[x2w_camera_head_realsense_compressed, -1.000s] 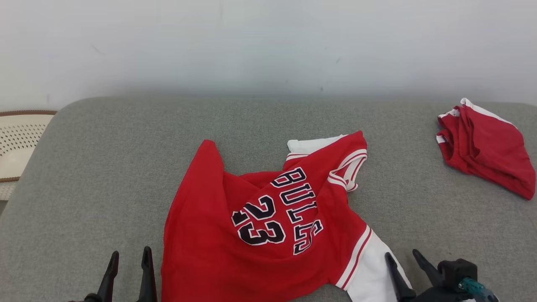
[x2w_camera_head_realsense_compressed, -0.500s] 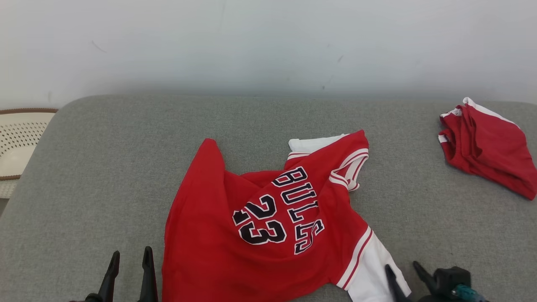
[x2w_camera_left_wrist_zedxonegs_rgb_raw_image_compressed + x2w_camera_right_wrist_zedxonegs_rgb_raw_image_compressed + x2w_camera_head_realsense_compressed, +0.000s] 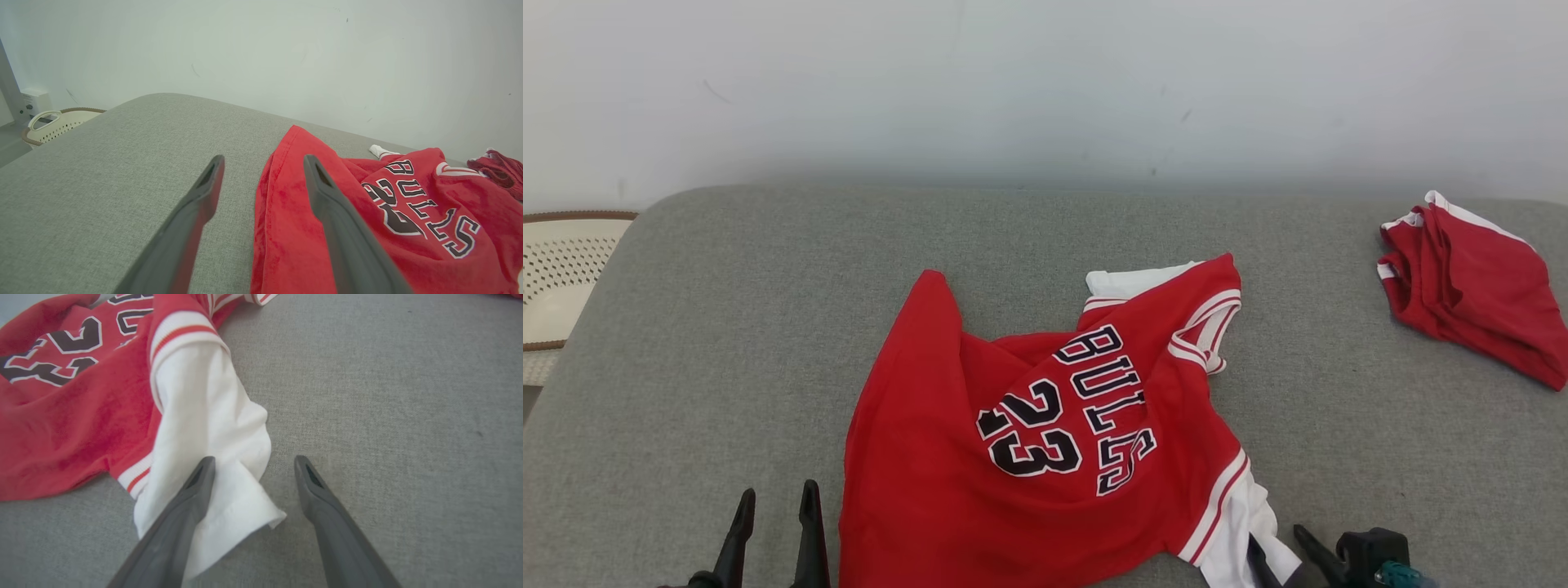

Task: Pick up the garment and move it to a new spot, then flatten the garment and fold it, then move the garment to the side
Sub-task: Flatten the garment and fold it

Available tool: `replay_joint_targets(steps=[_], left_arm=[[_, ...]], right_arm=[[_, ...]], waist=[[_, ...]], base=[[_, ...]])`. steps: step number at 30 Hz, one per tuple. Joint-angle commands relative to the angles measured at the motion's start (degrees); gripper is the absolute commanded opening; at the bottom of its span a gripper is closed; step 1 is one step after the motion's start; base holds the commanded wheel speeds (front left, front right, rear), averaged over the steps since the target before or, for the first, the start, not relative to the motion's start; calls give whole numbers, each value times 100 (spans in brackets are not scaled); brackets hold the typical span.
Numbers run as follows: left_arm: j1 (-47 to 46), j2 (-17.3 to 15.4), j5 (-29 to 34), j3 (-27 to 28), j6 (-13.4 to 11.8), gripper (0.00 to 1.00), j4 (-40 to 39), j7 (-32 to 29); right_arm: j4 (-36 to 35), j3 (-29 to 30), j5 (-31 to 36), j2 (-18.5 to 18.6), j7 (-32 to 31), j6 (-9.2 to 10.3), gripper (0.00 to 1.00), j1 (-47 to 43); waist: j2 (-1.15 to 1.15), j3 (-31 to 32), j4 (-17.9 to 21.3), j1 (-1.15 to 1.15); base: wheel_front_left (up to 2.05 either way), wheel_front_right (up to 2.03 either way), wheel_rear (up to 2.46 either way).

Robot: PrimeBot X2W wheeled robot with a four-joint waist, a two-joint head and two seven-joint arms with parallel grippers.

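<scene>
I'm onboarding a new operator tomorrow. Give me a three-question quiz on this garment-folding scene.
1. Which number is on the red Bulls jersey? A 32, B 23, C 13.
2. True or false: the right gripper is shut on the white sleeve.
3. What lies at the grey cushion's right end?
Key: 1 B. 2 False, its jaws stand open. 3 A second, bunched red garment.

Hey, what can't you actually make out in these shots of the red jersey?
Head view: hem of the jersey, cut off by the bottom edge.
Head view: the far white sleeve, mostly tucked under red fabric.
Head view: the other red garment, bunched and clipped by the right edge; kind unclear.
Head view: contents of the basket, cut off by the left edge.
</scene>
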State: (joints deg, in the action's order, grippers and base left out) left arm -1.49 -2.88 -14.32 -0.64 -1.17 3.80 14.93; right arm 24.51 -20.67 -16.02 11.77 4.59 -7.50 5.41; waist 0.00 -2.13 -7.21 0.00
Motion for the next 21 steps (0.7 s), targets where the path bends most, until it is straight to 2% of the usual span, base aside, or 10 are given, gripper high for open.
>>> replay_joint_targets(steps=[1, 2, 3, 8, 12, 15, 18, 21], left_arm=[[31, -3, 47, 16, -16, 100, 1, 19], [30, -3, 52, 17, -14, 100, 3, 19], [29, -4, 52, 19, -11, 100, 4, 19], [16, -4, 50, 25, -2, 100, 13, 19], [29, -4, 42, 36, -13, 100, 13, 19], [50, -3, 36, 32, -21, 100, 4, 19], [54, -3, 12, 7, -30, 100, -1, 19], [53, -3, -2, -1, -36, 100, 3, 19]], right_arm=[[26, -51, -14, -39, -8, 1, 31, 30], [48, -73, -38, -45, -9, 1, 10, 47], [68, -89, -53, -40, 6, 1, 0, 62], [157, -109, -102, -40, 114, 1, 0, 142], [44, 104, 105, 38, 403, 1, 0, 248], [-137, 306, 391, 96, 614, 1, 0, 262], [-427, 452, 985, 209, 704, 1, 0, 224], [-675, 483, 1514, 161, 627, 1, 0, 45]], waist=[[0, -2, 0, 0], [0, -2, 0, 0], [0, -1, 1, 0], [0, -3, 8, 0], [0, 5, 26, 0], [0, 12, 45, 0], [0, 10, 52, 0], [0, -2, 59, 0]], base=[[0, 0, 0], [0, 0, 0], [0, 0, 0], [0, 0, 0], [0, 0, 0], [0, 0, 0], [0, 0, 0], [0, 0, 0]])
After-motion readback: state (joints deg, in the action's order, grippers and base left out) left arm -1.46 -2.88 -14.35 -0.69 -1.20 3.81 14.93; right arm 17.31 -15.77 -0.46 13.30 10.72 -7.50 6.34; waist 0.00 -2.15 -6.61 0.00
